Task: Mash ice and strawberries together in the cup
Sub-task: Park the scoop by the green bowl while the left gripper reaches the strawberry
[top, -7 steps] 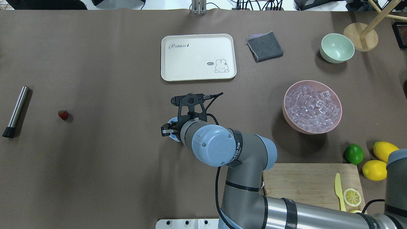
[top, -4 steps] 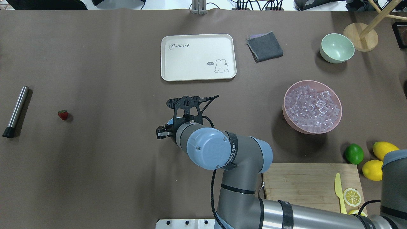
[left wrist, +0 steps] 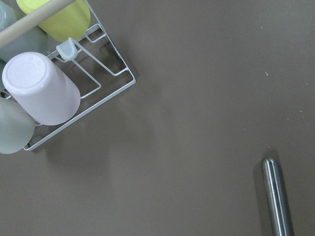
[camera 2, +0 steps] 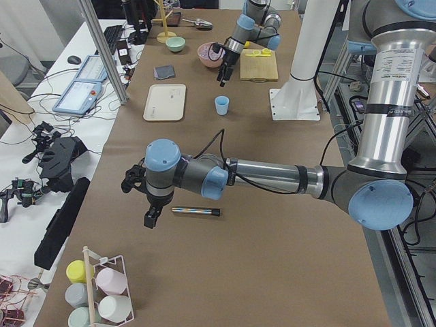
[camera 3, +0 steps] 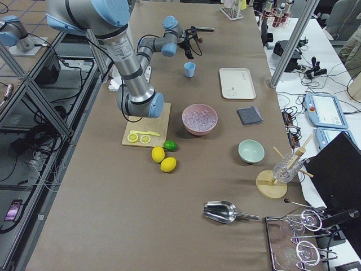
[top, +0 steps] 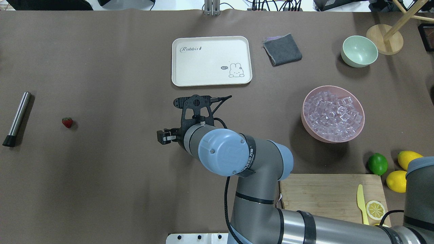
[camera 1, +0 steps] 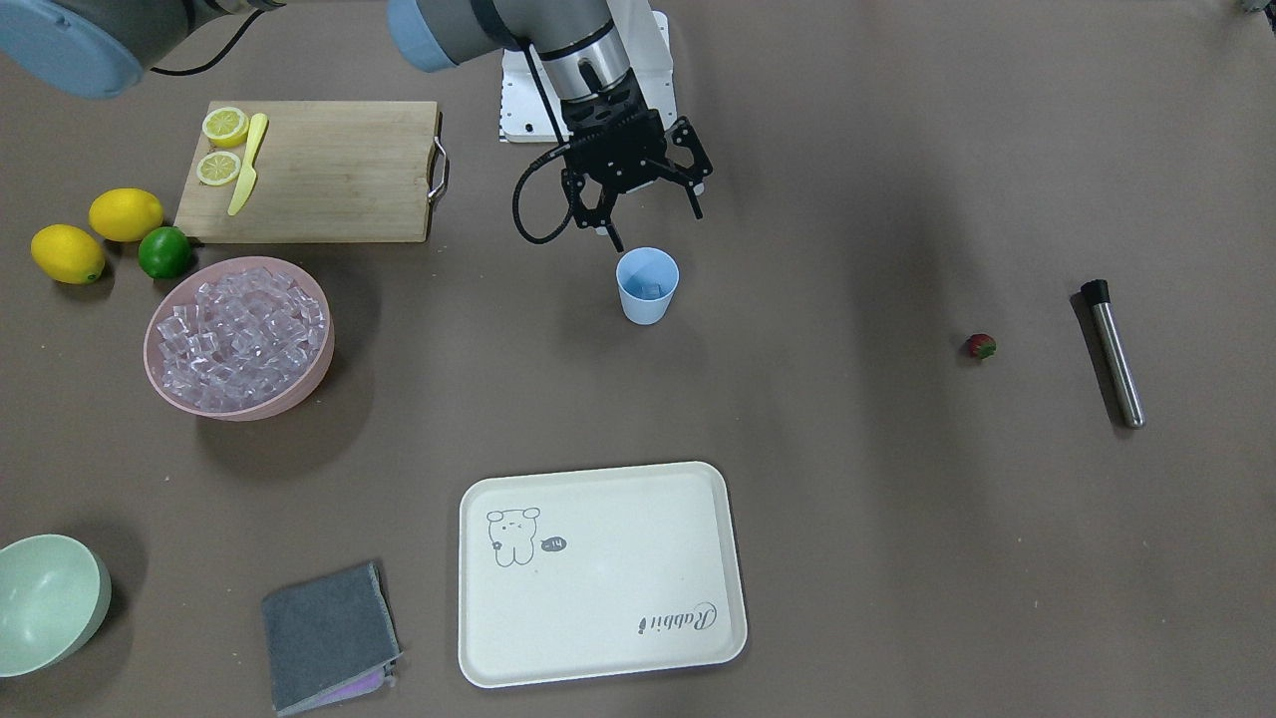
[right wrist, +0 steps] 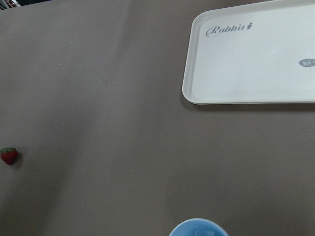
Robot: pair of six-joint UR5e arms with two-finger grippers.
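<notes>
The light-blue cup (camera 1: 647, 286) stands upright mid-table with a piece of ice (camera 1: 653, 290) in its bottom. My right gripper (camera 1: 656, 229) hangs open and empty just above the cup, on its robot side. In the overhead view the right wrist hides the cup; its rim (right wrist: 199, 227) shows at the bottom of the right wrist view. More ice (top: 333, 113) fills the pink bowl (top: 307, 127). The strawberry (top: 67, 122) lies alone far to the left. My left gripper (camera 2: 150, 216) hovers near a steel muddler (camera 2: 195, 212); it is open.
A white tray (top: 176, 61) lies beyond the cup, with a grey cloth (top: 282, 49) and a pale-green bowl (top: 359, 51) to its right. A cutting board (top: 322, 193) with a knife and lemon slices, a lime (top: 377, 163) and lemons sit near right. A cup rack (left wrist: 74, 88) stands by the left gripper.
My right gripper has risen and opened. In the overhead view the cup's rim, which peeked out beside the wrist earlier, is now covered by the wrist.
</notes>
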